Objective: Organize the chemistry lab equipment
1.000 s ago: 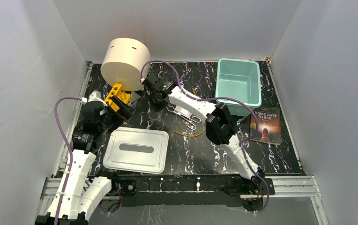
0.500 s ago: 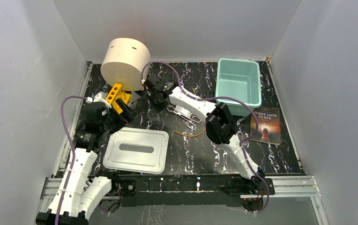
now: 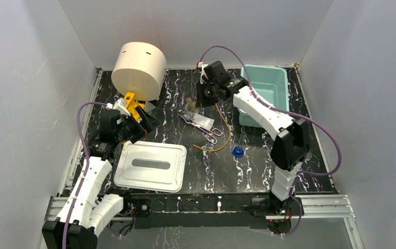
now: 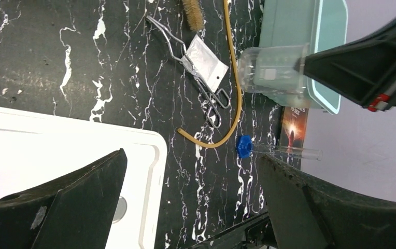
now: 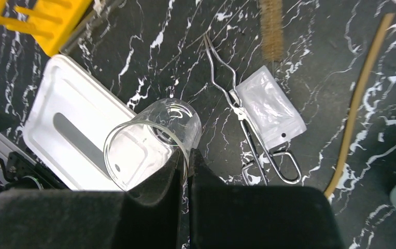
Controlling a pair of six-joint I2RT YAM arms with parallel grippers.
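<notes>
— What is the right gripper [image 5: 188, 155] doing?
— Its fingers are pinching the rim of the clear beaker [image 5: 154, 140], holding it aloft over the table [image 3: 211, 174], near the teal bin [image 3: 268, 96].
— And the left gripper [image 4: 191, 158]?
— It is hanging spread wide, gripping nothing, near the yellow holed rack [image 3: 129, 99].
— How far along?
— Early, I am judging. The bin is looking bare. The metal tongs [image 4: 196, 72], white packet [image 4: 203, 57], tan rubber tube [image 4: 235, 78], brush [image 4: 192, 13] and measuring cylinder with blue base [image 4: 244, 146] are lying loose on the table.
</notes>
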